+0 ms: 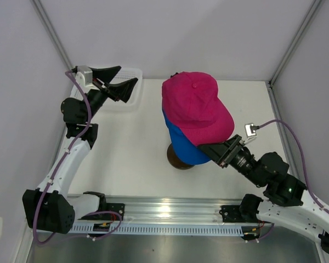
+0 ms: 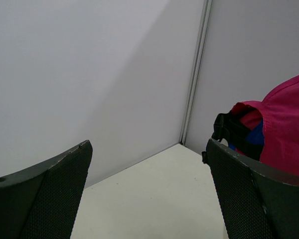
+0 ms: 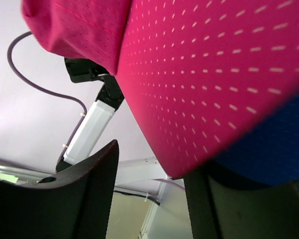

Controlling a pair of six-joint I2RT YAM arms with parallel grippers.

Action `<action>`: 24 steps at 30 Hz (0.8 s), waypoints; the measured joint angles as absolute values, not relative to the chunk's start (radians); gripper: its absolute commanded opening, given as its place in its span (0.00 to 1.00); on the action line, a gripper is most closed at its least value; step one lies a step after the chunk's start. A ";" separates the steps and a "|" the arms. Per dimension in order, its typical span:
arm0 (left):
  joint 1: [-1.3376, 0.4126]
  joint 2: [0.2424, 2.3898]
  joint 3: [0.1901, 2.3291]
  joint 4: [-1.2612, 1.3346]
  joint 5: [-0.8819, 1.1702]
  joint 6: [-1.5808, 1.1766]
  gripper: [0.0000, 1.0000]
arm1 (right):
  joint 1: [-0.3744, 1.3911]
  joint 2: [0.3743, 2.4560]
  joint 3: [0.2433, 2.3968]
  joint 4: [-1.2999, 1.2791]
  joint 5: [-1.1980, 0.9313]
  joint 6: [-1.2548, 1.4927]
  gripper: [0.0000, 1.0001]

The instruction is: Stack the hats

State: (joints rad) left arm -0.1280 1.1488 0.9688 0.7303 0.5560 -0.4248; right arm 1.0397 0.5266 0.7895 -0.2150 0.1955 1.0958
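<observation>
Robot lab cell: white panel walls (image 1: 181,33), aluminium posts (image 1: 294,41).

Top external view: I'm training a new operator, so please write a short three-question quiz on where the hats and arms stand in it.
1. Multiple choice: which hat is uppermost on the stand with the dark round base? A. the blue one. B. the magenta one. C. neither, the stand is bare.
2. True or false: the left gripper is shut on a hat.
3. Fill in: the left gripper's fingers appear over the white ____ in the far left corner.

Key
1. B: the magenta hat covers the blue hat.
2. False: it is open and empty.
3. basket.
</observation>
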 measured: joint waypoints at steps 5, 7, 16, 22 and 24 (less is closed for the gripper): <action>-0.129 1.148 0.970 0.729 0.563 -0.429 0.99 | 1.039 0.438 0.797 -0.289 0.236 1.056 0.64; -0.129 1.151 0.974 0.729 0.571 -0.436 1.00 | 1.039 0.418 0.810 -0.312 0.251 1.044 0.65; -0.130 1.163 0.983 0.727 0.588 -0.454 0.99 | 1.039 0.366 0.847 -0.381 0.381 0.971 0.64; -0.136 1.169 0.986 0.722 0.591 -0.454 1.00 | 1.039 0.391 0.901 -0.419 0.495 0.913 0.55; -0.138 1.176 0.991 0.722 0.597 -0.453 0.99 | 1.039 0.398 0.920 -0.418 0.531 0.884 0.41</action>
State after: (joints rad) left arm -0.1375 1.1763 0.9913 0.7219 0.5968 -0.4534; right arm 1.0386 0.3977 0.9203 -0.4179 0.5312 0.8837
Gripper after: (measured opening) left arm 0.994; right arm 0.514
